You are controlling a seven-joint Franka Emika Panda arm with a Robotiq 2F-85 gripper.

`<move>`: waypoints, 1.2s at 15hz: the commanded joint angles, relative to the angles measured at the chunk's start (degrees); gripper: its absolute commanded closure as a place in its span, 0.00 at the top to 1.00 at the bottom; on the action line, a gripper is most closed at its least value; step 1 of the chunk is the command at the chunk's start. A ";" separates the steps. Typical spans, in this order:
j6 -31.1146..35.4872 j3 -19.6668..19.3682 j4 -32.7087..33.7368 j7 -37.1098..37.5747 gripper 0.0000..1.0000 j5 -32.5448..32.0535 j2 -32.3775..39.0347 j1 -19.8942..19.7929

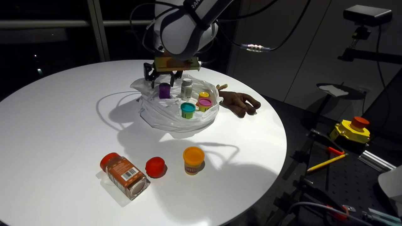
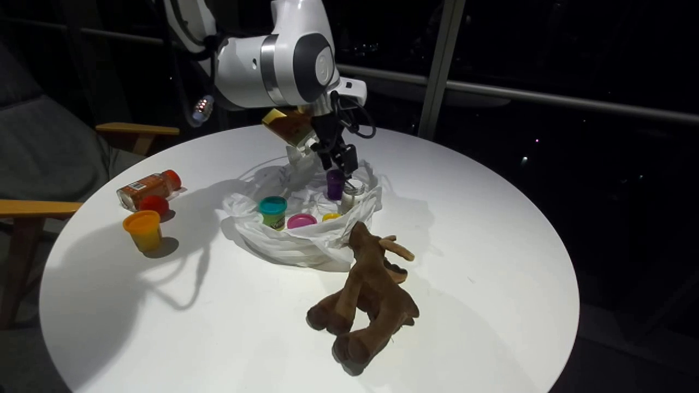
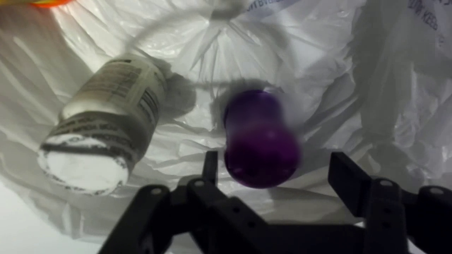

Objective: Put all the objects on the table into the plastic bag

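Purple and glossy, the jar (image 3: 262,139) shows between the well-parted, empty fingers (image 3: 349,187), its long axis leading away from them into the plastic bag (image 3: 307,53); withdrawing along that axis should clear it. The wrist view lacks the brown toy (image 2: 377,278) that both exterior views show well apart from the fingers.

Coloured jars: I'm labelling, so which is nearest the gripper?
The purple jar, framed by the open gripper in the wrist view. Farther off: the teal-lidded jar, pink-lidded jar and yellow-lidded jar in the bag, the orange-lidded jar outside.
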 commanded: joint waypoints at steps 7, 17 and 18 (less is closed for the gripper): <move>-2.20 -2.23 -18.88 5.40 1.00 -1.19 -20.81 9.43; -8.20 14.20 -43.16 4.73 1.00 8.85 -35.44 6.08; -7.35 15.65 -44.48 3.52 1.00 10.72 -35.60 5.43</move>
